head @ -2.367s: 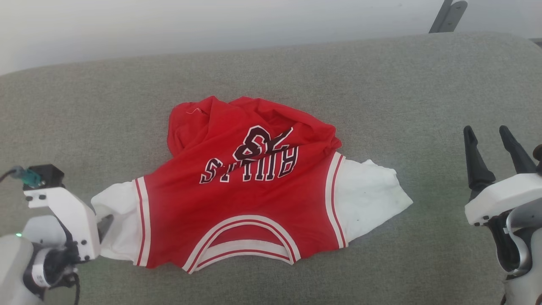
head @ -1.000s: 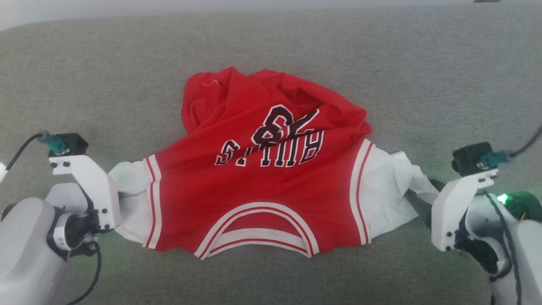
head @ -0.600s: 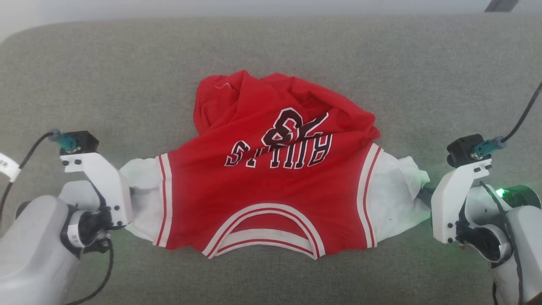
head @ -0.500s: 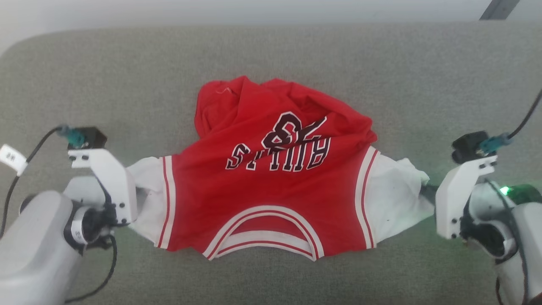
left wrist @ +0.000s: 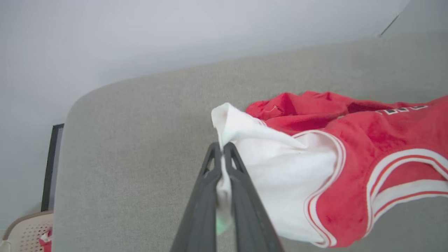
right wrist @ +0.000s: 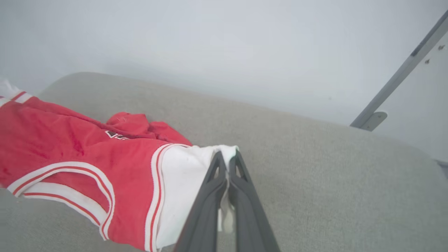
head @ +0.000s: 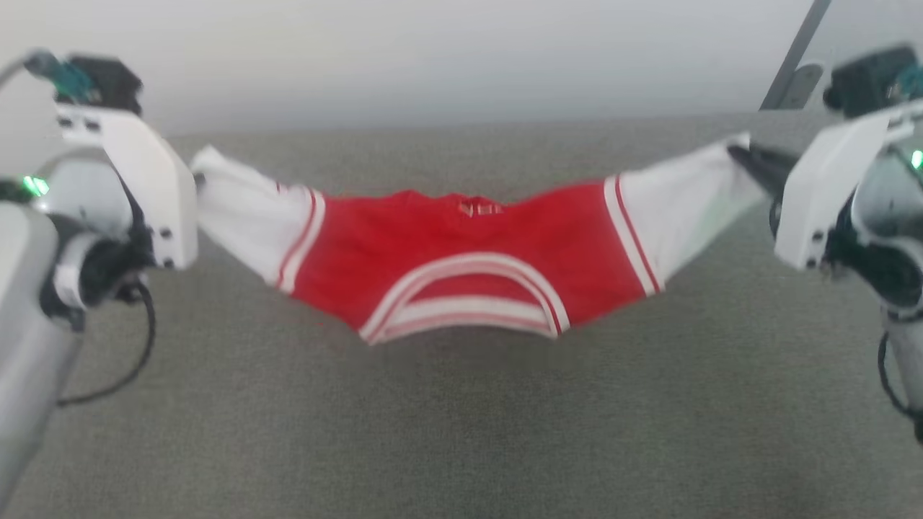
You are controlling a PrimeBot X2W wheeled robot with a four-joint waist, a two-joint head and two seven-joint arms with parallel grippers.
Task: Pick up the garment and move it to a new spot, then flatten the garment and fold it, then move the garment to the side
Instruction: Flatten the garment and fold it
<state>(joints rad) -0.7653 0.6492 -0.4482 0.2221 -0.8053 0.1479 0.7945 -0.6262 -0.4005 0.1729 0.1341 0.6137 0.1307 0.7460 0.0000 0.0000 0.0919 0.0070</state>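
While both arms are held high above the grey fabric-covered counter [head: 461, 432], the red jersey [head: 461, 252] hangs stretched between them like a hammock, its near edge clear of the counter. The left claw [left wrist: 222, 145] is clenched on the tip of the jersey's white side panel above the counter's left part, with a strip of white cloth pinched between its two dark fingers. The right claw [right wrist: 226, 154] is clenched in the same way on the opposite white panel above the counter's right part, with a fold of white cloth caught between its fingers. The striped neckline sags lowest, above the counter's middle, on the side nearest the robot. Toward the counter's far edge the rest of the red cloth trails down in a crumpled bunch that appears to touch the counter. A sliver of black lettering shows there, too blurred to read. Behind the counter is a pale wall, and a slanted grey metal bar [head: 793, 65] rises past the counter's far right corner.
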